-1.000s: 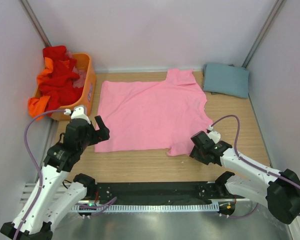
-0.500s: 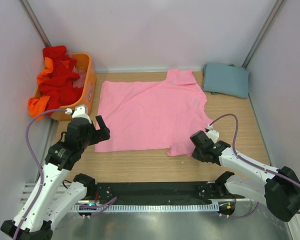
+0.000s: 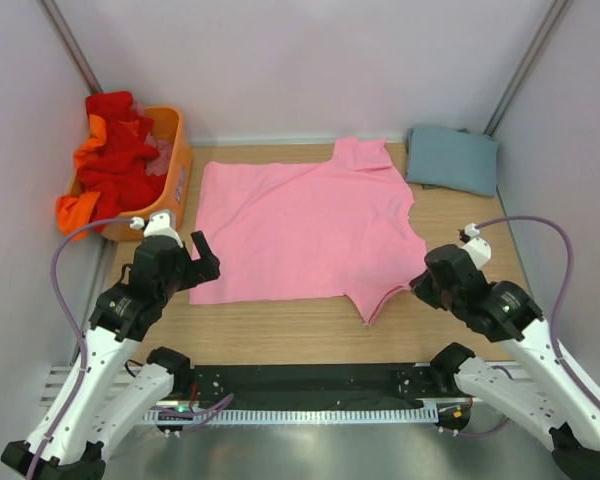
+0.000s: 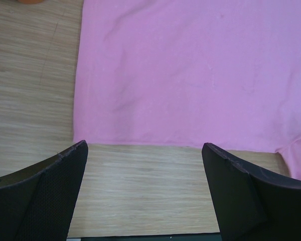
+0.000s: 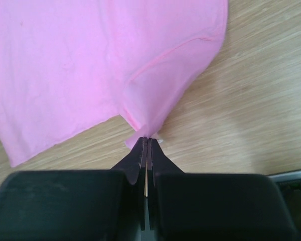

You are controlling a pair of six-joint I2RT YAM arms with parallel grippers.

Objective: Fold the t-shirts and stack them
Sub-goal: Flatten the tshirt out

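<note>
A light pink t-shirt (image 3: 300, 225) lies spread flat on the wooden table. My right gripper (image 3: 418, 289) is shut on the tip of its near right sleeve (image 3: 383, 300), which it holds pulled up off the table. The right wrist view shows the sleeve cloth (image 5: 160, 85) pinched between the closed fingertips of the gripper (image 5: 147, 139). My left gripper (image 3: 196, 262) hangs open over bare wood just in front of the shirt's near left corner (image 4: 80, 135). Nothing lies between its fingers (image 4: 57, 186). A dusty grey-blue t-shirt (image 3: 452, 158) rests folded at the back right.
An orange plastic basket (image 3: 177, 182) stands at the back left, heaped with red t-shirts (image 3: 118, 150). An orange t-shirt (image 3: 77, 210) hangs over its near rim. Grey walls close in the table on three sides. A black rail (image 3: 310, 380) runs along the near edge.
My right gripper shut on the sleeve tip, then rose and drew back to the right, pulling the sleeve up into a point. The left arm barely moved.
</note>
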